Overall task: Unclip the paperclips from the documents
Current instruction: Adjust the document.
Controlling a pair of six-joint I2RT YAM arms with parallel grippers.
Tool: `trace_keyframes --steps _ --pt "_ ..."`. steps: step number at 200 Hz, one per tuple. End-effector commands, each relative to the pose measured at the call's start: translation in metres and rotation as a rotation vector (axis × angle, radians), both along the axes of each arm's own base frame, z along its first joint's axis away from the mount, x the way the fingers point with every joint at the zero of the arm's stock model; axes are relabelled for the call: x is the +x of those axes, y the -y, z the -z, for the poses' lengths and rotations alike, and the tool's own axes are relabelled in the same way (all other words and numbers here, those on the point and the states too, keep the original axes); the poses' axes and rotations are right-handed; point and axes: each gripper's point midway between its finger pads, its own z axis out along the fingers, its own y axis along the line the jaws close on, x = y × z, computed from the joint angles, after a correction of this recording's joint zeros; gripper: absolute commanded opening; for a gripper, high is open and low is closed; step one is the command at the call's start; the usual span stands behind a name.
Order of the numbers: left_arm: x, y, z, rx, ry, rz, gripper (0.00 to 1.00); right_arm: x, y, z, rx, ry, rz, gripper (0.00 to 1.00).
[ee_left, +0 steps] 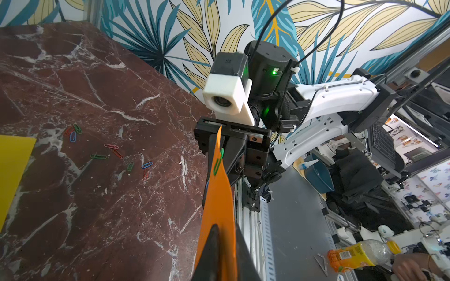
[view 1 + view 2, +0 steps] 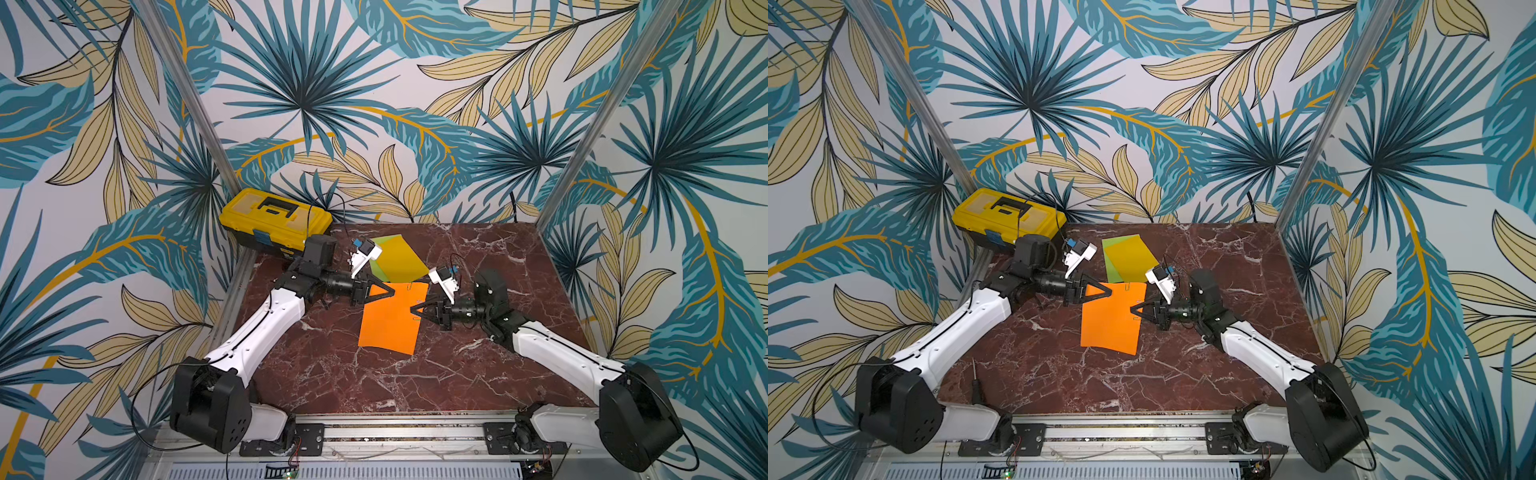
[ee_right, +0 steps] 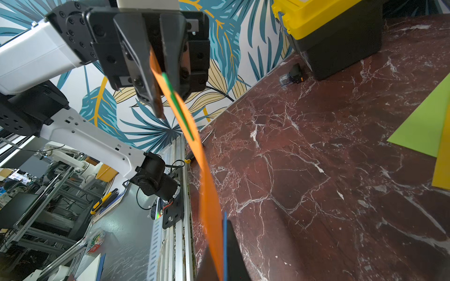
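You held the light, floppy orange sheet (image 2: 388, 328) over the middle of the desk (image 2: 457, 357), left tool (image 2: 391, 292) clamped on its far-left corner, right tool (image 2: 412, 310) clamped on its right edge; its green paperclip (image 1: 218, 163) looked slippery, best pinched at the loop.

We see the toolbox (image 2: 274, 218) blocking its corner; diagonally opposite the toolbox the surface (image 2: 498, 374) lies bare and passable.

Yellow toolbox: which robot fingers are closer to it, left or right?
Left. The left fingers pinch the orange sheet at its corner nearest the yellow toolbox; the right fingers pinch the sheet's opposite edge, farther away.
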Motion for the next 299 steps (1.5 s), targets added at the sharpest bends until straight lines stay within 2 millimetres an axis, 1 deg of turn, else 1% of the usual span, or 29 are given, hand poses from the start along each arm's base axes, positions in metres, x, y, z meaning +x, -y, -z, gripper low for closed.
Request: trace_keyframes --steps 1,20,31,39,47,65,74,89,114,145,149,151,165,194,222,255,279,299 --pt "0.001 0.005 -0.007 -0.016 0.021 0.022 0.06 -0.004 0.0 -0.006 -0.001 0.02 -0.019 0.0" --pt "0.002 0.005 -0.006 -0.013 0.025 0.019 0.0 -0.004 0.0 -0.006 -0.006 0.022 -0.018 0.0" --pt "0.003 0.005 -0.005 -0.011 0.027 0.016 0.0 -0.005 0.0 -0.005 -0.013 0.019 -0.017 0.0" --pt "0.003 0.005 -0.005 -0.009 0.026 0.015 0.0 -0.005 0.0 -0.004 -0.017 0.018 -0.018 0.02" --pt "0.004 0.005 -0.004 -0.007 0.029 0.013 0.0 -0.005 0.001 -0.003 -0.024 0.018 -0.014 0.07" --pt "0.004 0.005 -0.003 -0.002 0.033 0.007 0.0 -0.006 0.003 0.0 -0.047 0.016 -0.004 0.23" --pt "0.004 0.004 -0.002 -0.002 0.036 0.005 0.0 -0.006 0.005 0.001 -0.065 0.018 0.002 0.3" --pt "0.003 0.004 0.0 0.002 0.035 0.005 0.0 -0.008 0.009 0.002 -0.101 0.029 0.012 0.37" --pt "0.0 0.002 0.005 0.009 0.029 0.005 0.0 -0.01 0.017 0.0 -0.17 0.053 0.027 0.45" --pt "-0.004 0.001 0.016 0.025 0.004 0.009 0.0 -0.003 0.023 -0.004 -0.231 0.078 0.064 0.49" --pt "-0.005 0.001 0.018 0.027 0.001 0.011 0.0 -0.001 0.023 -0.008 -0.234 0.094 0.066 0.49" --pt "-0.006 0.001 0.019 0.03 -0.001 0.012 0.0 -0.004 0.024 -0.005 -0.249 0.078 0.061 0.49" --pt "-0.01 0.002 0.025 0.043 -0.009 0.022 0.0 -0.001 0.025 -0.01 -0.286 0.099 0.052 0.51" --pt "-0.018 0.004 0.035 0.054 -0.022 0.038 0.0 0.005 0.022 -0.025 -0.344 0.139 0.001 0.51" --pt "-0.024 0.004 0.038 0.062 -0.026 0.049 0.0 0.003 0.015 -0.036 -0.347 0.146 -0.088 0.51" --pt "-0.029 0.003 0.038 0.062 -0.024 0.057 0.0 -0.003 0.007 -0.034 -0.317 0.113 -0.175 0.48" --pt "-0.029 0.003 0.037 0.059 -0.023 0.06 0.0 -0.004 0.004 -0.028 -0.305 0.092 -0.195 0.45" --pt "-0.03 0.004 0.038 0.057 -0.029 0.066 0.0 -0.004 0.003 -0.024 -0.31 0.084 -0.198 0.43"
